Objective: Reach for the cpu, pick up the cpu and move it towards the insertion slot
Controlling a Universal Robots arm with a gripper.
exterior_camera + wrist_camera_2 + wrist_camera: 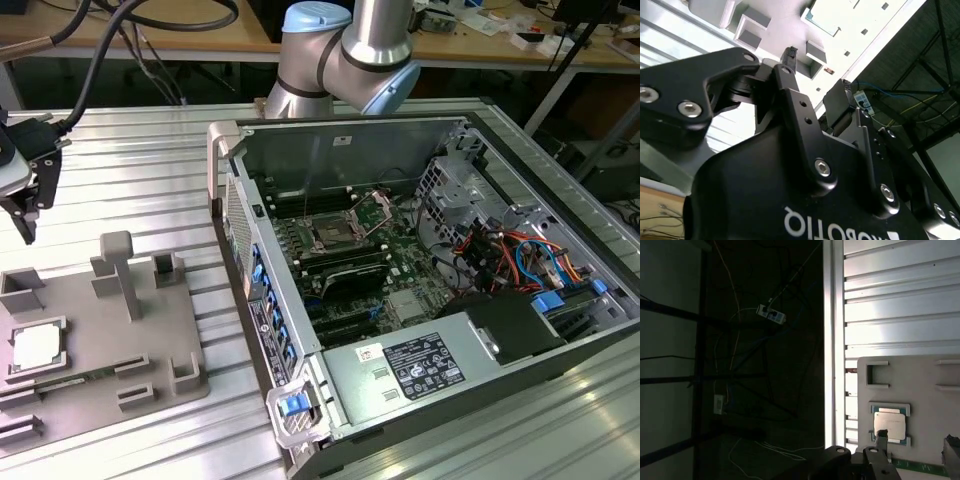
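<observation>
The cpu (35, 348) is a pale silvery square lying flat in a recess of the grey tray (150, 350) at the exterior view's left. My gripper (30, 205) hangs above the tray, some way higher than the cpu, open with nothing between its fingers. In the first wrist view the cpu (889, 424) lies just beyond one fingertip (882, 437), on the tray (920, 380). The second wrist view shows my gripper (817, 70) with its black fingers (790, 55) apart. The insertion slot (330, 235) is a dark, silver-framed socket on the green motherboard inside the case.
The open computer case (420, 280) has a tall side wall (235, 230) facing the tray. Grey posts (118, 265) stand up from the tray. Coloured cables (500, 255) fill the case's far side. The slatted metal table (130, 160) ends at an edge (832, 340).
</observation>
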